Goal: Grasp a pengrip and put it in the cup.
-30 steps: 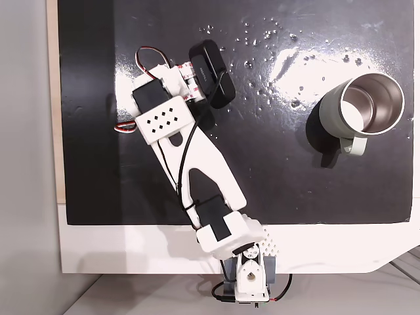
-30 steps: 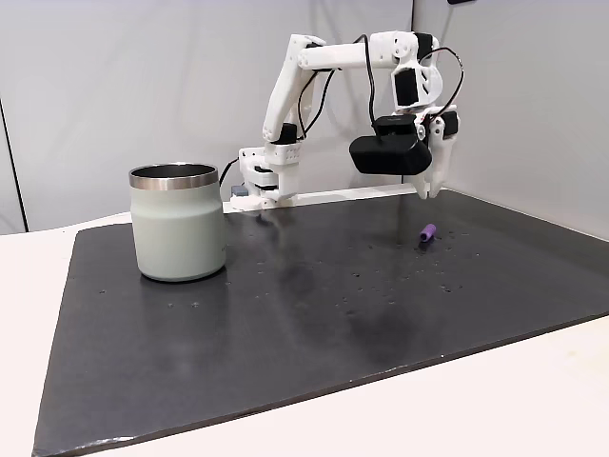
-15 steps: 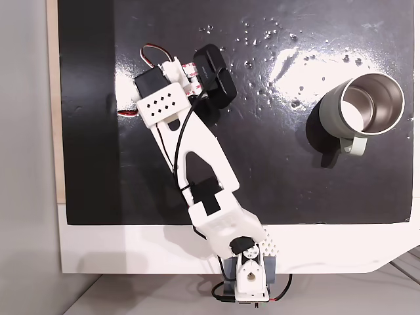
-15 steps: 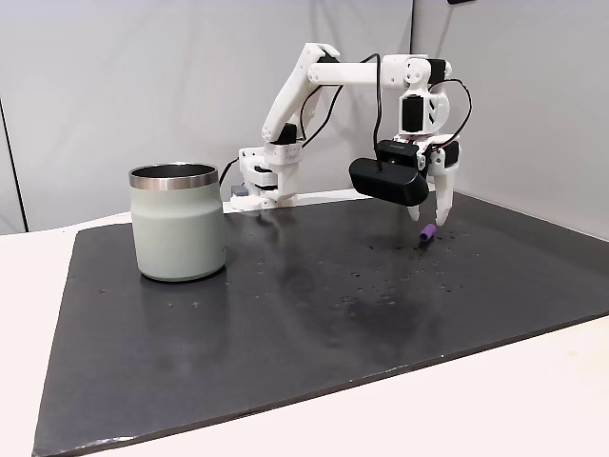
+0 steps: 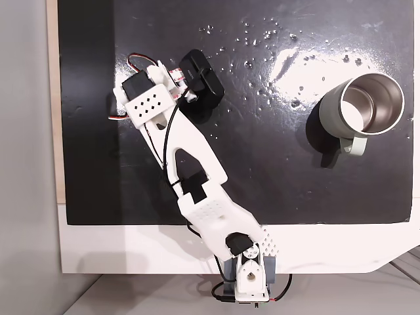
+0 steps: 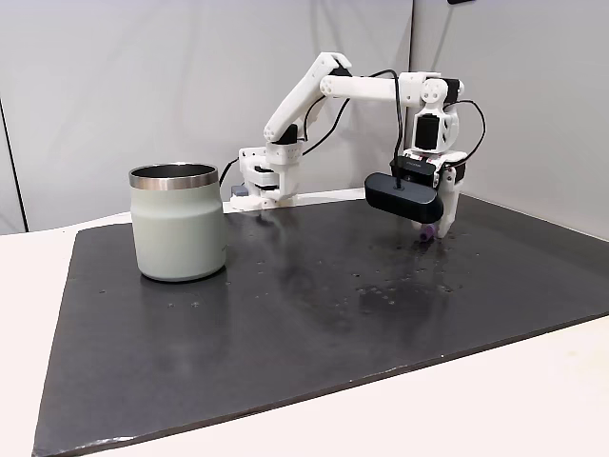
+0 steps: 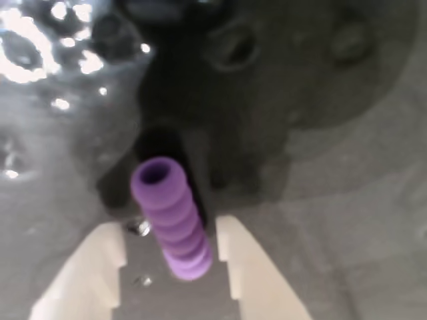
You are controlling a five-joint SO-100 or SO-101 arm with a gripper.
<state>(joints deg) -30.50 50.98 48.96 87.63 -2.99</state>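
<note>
From above: now reaching about as far out as a moment ago, with the white two-finger gripper hiding under the black camera box. Pale grey-green steel cup sitting far off to the right, still empty.

From the side: now hanging much lower than before, fingertips almost touching the black mat. Tiny light-purple bumpy rubber pengrip peeking out right at the tips.

From the wrist: white fingers standing apart, not squeezing yet. Pengrip lying right between them on the mat. Looking ready for closing and grabbing next.
</note>
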